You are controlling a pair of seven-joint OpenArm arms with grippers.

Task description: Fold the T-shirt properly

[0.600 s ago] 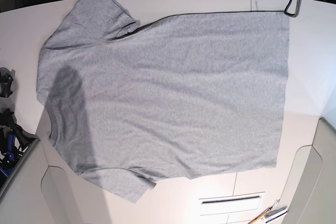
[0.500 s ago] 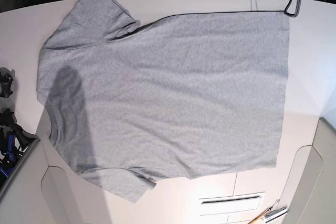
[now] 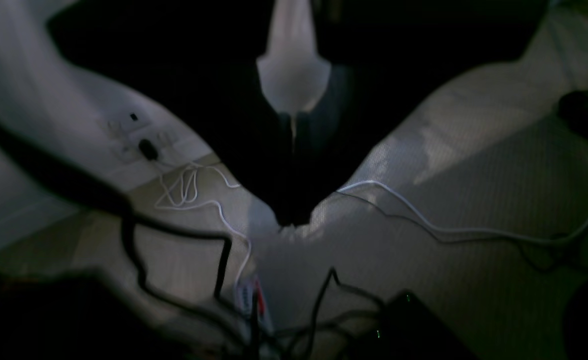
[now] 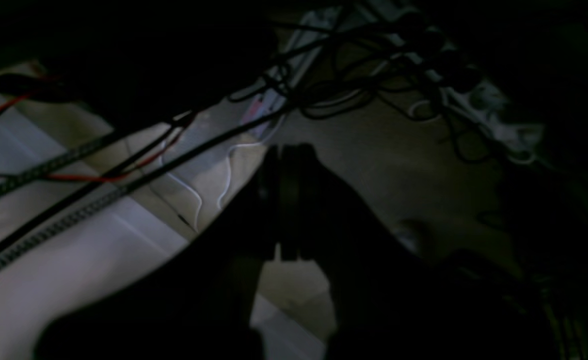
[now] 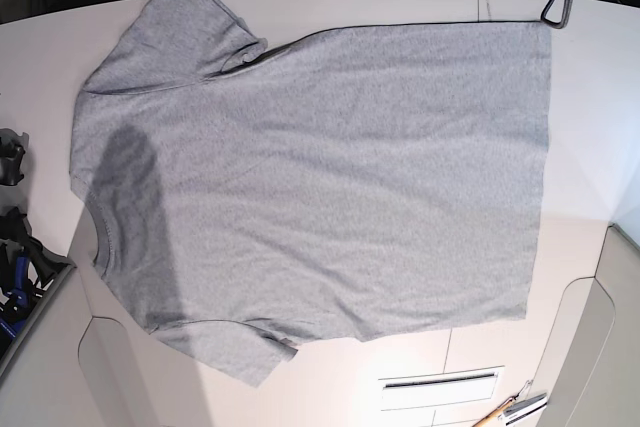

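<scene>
While T-shirt [image 5: 320,182] lies flat on table [image 5: 590,97], fingers off-table.

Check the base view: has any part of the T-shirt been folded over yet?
No. The T-shirt lies spread flat on the white table, plain side up, with both sleeves out and the hem straight.

T-shirt [image 5: 320,187] flat on table [image 5: 590,97] | collar left | hem right
</scene>
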